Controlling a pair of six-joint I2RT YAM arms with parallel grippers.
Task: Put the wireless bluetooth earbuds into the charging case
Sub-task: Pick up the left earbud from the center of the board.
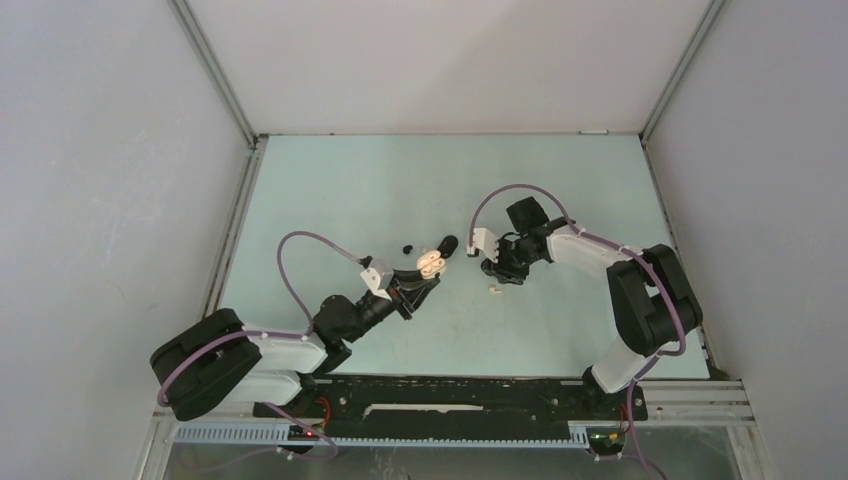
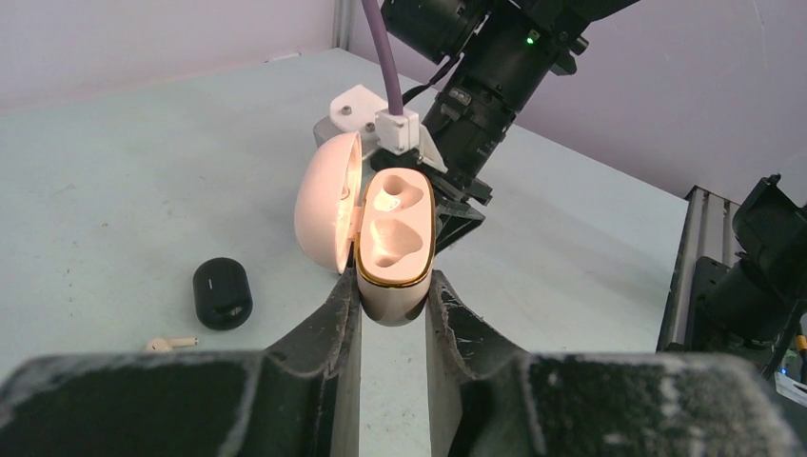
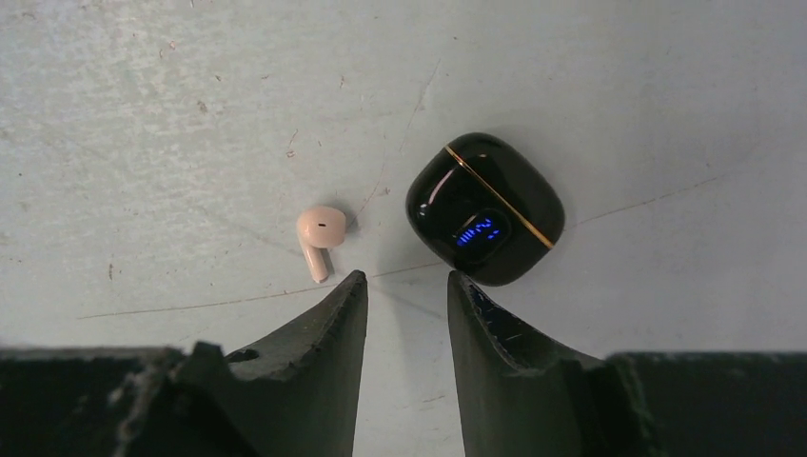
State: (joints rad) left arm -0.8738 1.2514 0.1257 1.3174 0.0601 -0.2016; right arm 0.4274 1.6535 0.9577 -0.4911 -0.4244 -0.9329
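Observation:
My left gripper (image 1: 420, 276) (image 2: 393, 290) is shut on an open pinkish-white charging case (image 2: 395, 243) (image 1: 431, 262), lid swung left. Both its slots are empty. My right gripper (image 1: 497, 270) (image 3: 404, 278) is open and empty, pointing down just above the table. A pinkish-white earbud (image 3: 321, 235) (image 1: 493, 290) lies just beyond its left fingertip. A closed black case (image 3: 485, 208) with a gold line and blue light lies beyond its right fingertip. Another whitish earbud (image 2: 171, 341) lies on the table at the left wrist view's left.
The black case (image 2: 222, 292) (image 1: 450, 243) lies on the table left of the held case. A tiny black earbud (image 1: 407, 246) lies beside it. The right arm's wrist (image 2: 485, 86) hangs close behind the held case. Walls enclose the pale green table (image 1: 420, 180).

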